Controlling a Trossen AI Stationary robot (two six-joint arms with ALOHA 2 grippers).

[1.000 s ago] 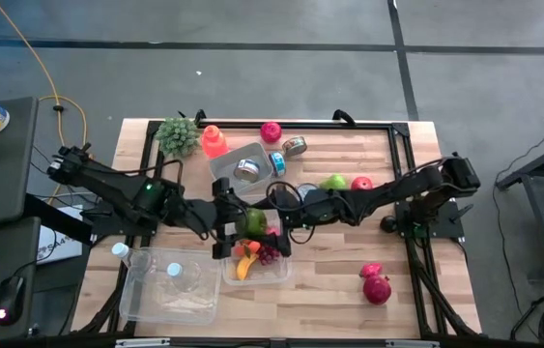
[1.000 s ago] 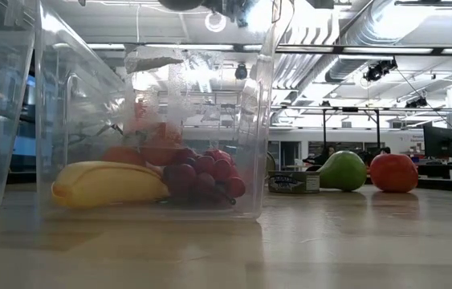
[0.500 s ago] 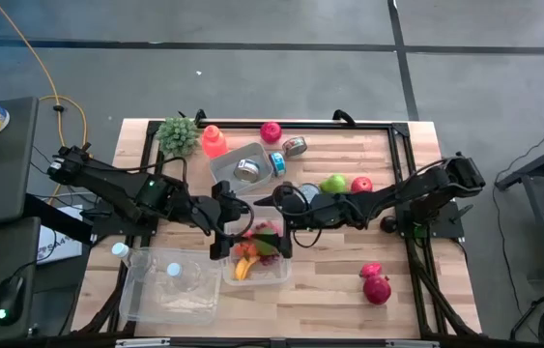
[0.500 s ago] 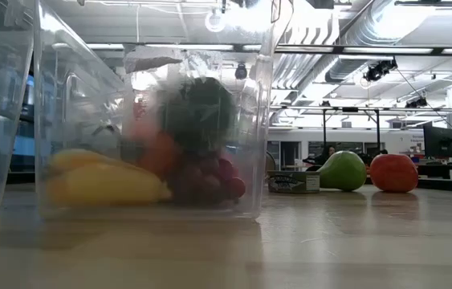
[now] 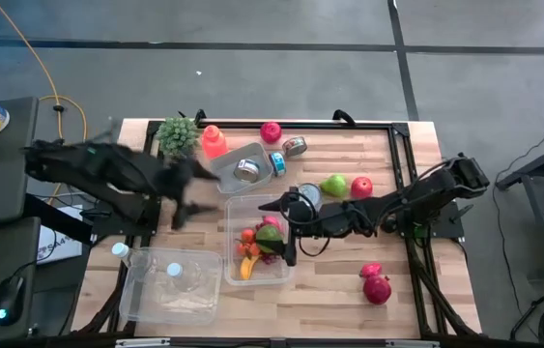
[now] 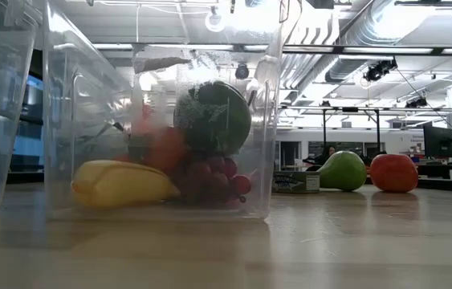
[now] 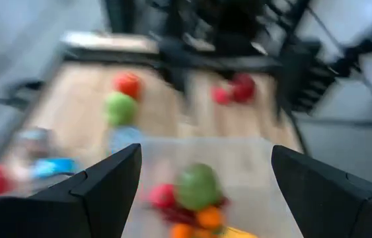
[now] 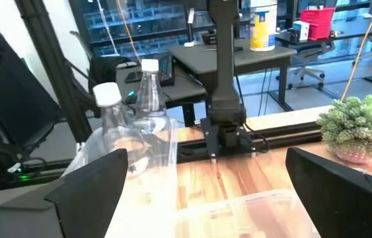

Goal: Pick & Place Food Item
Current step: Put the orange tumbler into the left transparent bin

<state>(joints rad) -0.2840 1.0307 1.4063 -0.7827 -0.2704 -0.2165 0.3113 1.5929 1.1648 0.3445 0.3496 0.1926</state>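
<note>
Both grippers are open and hold nothing; the avocado (image 5: 269, 233) lies in the bin (image 5: 243, 208), well below the right gripper (image 5: 289, 253) and well apart from the left gripper (image 5: 177, 215). For the next fruit, I think the right arm should stay high at first, so it does not push the bin.

Between my fingers and ahead, the avocado (image 7: 197, 186) lies in the bin (image 7: 265, 153) on the grapes (image 7: 179, 213). Beyond the bin sit a pear (image 7: 119, 108) and apple (image 7: 127, 84).

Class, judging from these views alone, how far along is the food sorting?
Done: a green fruit, banana and grapes lie in the clear bin. In hand: nothing; left gripper and right gripper are open. Left: pear, tomato.
</note>
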